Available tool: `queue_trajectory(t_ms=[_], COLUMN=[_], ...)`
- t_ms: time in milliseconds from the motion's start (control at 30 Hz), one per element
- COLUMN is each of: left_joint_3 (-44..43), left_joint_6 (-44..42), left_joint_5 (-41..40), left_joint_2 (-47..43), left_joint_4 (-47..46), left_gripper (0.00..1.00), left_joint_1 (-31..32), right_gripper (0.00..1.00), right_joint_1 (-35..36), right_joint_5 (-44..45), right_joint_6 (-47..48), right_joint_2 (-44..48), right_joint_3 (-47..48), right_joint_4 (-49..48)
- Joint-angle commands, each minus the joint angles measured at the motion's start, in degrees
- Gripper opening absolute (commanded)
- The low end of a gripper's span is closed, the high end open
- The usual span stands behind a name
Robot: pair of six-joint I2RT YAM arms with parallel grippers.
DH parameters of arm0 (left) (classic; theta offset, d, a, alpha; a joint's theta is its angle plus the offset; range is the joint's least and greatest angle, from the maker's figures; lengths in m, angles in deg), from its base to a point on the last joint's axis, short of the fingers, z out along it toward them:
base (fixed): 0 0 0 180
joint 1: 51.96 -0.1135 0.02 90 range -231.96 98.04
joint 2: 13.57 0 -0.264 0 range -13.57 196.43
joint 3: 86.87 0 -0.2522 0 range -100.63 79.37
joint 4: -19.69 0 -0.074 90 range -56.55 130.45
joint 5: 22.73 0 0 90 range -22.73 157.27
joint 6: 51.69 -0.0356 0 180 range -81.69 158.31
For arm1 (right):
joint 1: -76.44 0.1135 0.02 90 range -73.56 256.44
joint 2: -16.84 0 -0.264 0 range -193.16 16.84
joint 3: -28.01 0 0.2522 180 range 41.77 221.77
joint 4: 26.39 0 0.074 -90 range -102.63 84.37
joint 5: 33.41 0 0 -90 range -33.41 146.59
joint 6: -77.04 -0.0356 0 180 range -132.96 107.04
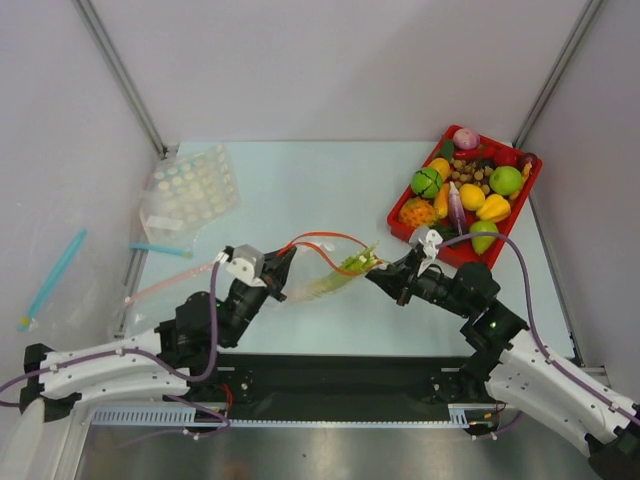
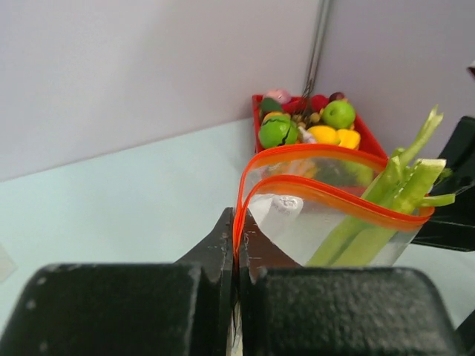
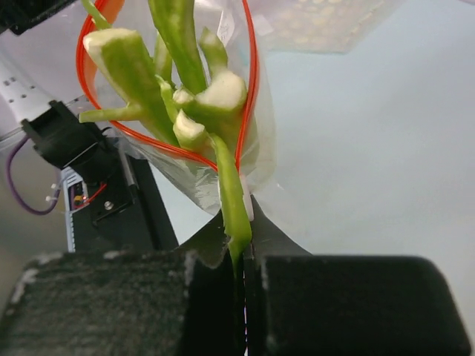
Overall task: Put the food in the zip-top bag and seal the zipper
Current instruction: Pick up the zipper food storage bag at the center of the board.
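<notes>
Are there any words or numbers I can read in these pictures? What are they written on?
No text here can be read.
zip-top bag: a pale round mark on its side, too blurred to read.
leek: no writing shows.
red tray: no writing shows.

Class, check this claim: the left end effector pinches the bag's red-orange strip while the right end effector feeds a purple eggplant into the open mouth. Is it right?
Not quite. The right end effector holds a green leek, not an eggplant, as the right wrist view shows. The left end effector does pinch the red-orange strip of the open bag.
</notes>
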Motion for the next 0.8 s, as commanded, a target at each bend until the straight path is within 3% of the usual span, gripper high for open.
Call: queue_trajectory(t_ms=[0,100,267,400,567,767], left_joint_3=[-0.86,-1.39,-2.44,-3.67,-5.77,-14.99], left_joint_6=[5.95,8.33,7.54,7.10,3.59,3.67], left_joint_5=[2.27,4.12,9.92,10.81,7.65,7.99], left_joint_2=[5.24,6.49,5.97,5.79,8.15,11.94], left_joint_4=[-1.23,0.18,3.51,5.02,6.59,14.94], left_gripper=[0.00,0.14,0.53,0.73,0.85,0.86], left_joint_1=[-3.23,-4.91,-5.00,-5.09,-5.09,-5.00], right_gripper=[0.00,0.00,0.00,0.00,0.00,0.00], right_joint_1=[-2.18,-6.55,-14.74,-16.69,-16.69,-15.37], right_joint_5=[5.80,6.69,-3.49,-9.83,-13.71,-14.94], right_joint_6=[-1.40,-3.41,-6.58,-6.41,-4.83,-2.28], right_joint_2=[0.11,-1.12,-4.46,-7.45,-9.74,-6.15], right_joint_3=[3.54,3.89,2.57,1.69,1.96,0.38], right_joint_4=[2.05,3.64,1.27,-2.50,-2.95,-4.26])
